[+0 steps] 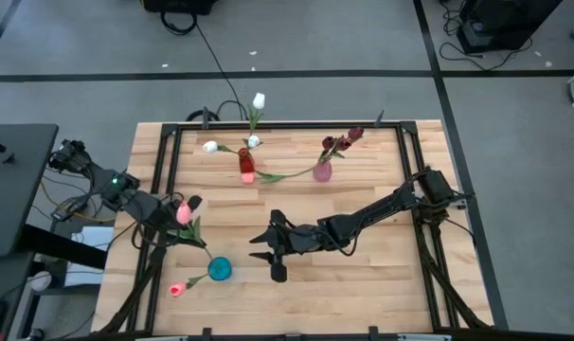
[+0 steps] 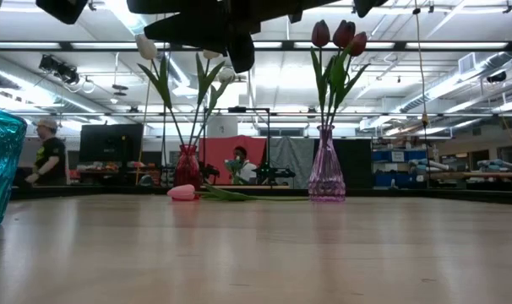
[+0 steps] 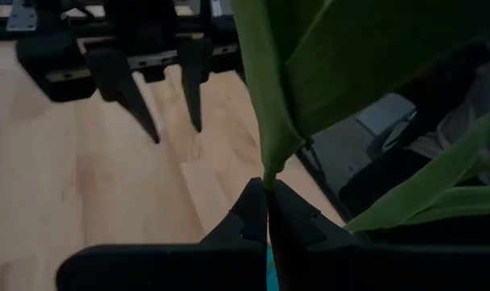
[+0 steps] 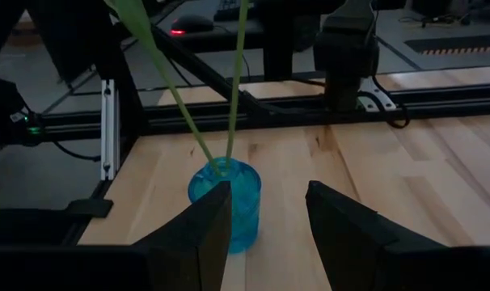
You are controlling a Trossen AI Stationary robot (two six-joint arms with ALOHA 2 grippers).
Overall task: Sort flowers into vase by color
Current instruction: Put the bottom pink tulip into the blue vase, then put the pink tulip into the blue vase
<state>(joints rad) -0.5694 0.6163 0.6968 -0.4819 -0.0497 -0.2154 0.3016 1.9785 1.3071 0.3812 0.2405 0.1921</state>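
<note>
Pink tulip (image 1: 184, 213), long green stem, pinched in left tool (image 3: 267, 212)

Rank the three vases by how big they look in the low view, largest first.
1. Blue vase: looks largest, but it stands nearest the camera and is cut off by the picture's edge, so this is unsure.
2. Purple vase.
3. Red vase: smallest; it stands about as far back as the purple vase.
</note>
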